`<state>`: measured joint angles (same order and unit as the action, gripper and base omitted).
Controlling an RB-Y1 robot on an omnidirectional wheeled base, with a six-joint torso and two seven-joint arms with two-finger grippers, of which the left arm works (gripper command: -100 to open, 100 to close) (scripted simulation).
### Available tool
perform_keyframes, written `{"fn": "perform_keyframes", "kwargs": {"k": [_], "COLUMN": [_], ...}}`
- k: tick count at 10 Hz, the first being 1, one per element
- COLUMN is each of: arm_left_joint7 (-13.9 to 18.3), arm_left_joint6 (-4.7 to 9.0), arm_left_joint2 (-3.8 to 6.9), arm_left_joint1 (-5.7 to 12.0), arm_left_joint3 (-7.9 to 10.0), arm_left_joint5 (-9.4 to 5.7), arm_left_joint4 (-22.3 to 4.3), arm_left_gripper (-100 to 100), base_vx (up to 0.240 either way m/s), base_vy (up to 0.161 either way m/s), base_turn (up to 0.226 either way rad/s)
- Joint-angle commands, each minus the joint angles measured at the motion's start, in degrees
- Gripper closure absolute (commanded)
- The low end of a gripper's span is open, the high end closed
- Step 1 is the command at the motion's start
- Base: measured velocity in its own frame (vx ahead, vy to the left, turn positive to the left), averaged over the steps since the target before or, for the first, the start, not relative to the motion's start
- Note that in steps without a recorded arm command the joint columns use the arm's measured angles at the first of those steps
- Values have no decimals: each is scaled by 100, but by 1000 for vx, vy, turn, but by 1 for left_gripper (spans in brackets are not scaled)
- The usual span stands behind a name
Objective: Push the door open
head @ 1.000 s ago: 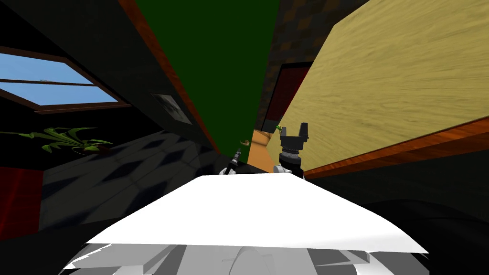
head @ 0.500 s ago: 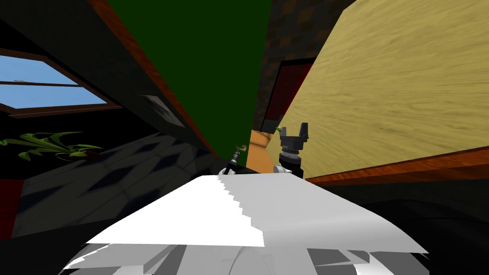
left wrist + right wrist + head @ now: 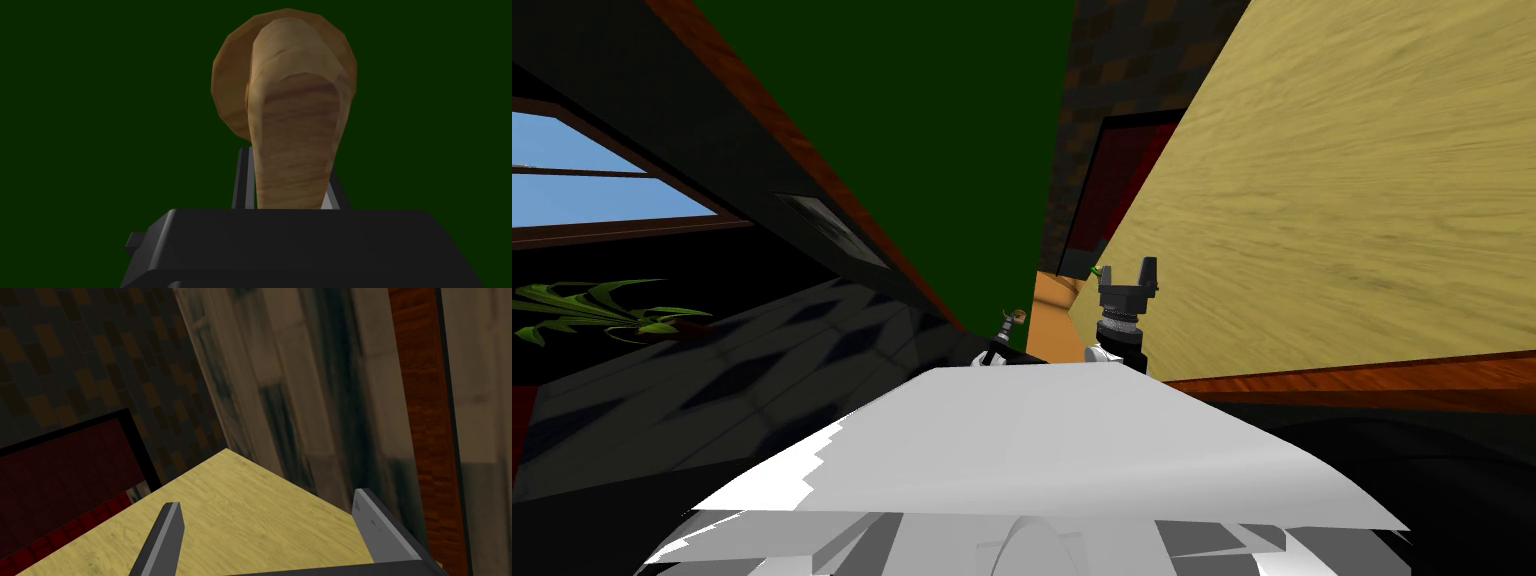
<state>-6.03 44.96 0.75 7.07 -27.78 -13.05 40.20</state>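
Two left jaws stand open around the wooden lever handle (image 3: 295, 145) on the green door (image 3: 100, 100), at 12 o'clock, likely for purchase to push; right jaws, at 1 o'clock, gape empty.

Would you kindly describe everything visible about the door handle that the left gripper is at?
The door handle is a lever with a light brown, wood-grained look and a rounded end pointing toward the wrist camera. Behind it sits a darker brown round backplate, fixed on the dark green door. The left gripper is open around the lever, a finger on each side.
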Motion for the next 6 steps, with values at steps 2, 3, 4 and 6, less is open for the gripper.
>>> {"fn": "perform_keyframes", "kwargs": {"k": [2, 3, 4, 6], "arm_left_joint7": [0, 0, 0, -27], "arm_left_joint6": [-9, -9, -9, -8], "arm_left_joint2": [-9, -9, -9, 99], "arm_left_joint1": [-24, -24, -24, 18], "arm_left_joint3": [-7, -7, -7, 141], "arm_left_joint5": [-2, -2, -2, -45], "arm_left_joint4": [-11, -11, -11, -23], "arm_left_gripper": [100, 100, 100, 100], "base_vx": [-6, 0, 0, 113], "base_vy": [6, 0, 0, -84], "base_turn": [-9, 0, 0, 44]}}
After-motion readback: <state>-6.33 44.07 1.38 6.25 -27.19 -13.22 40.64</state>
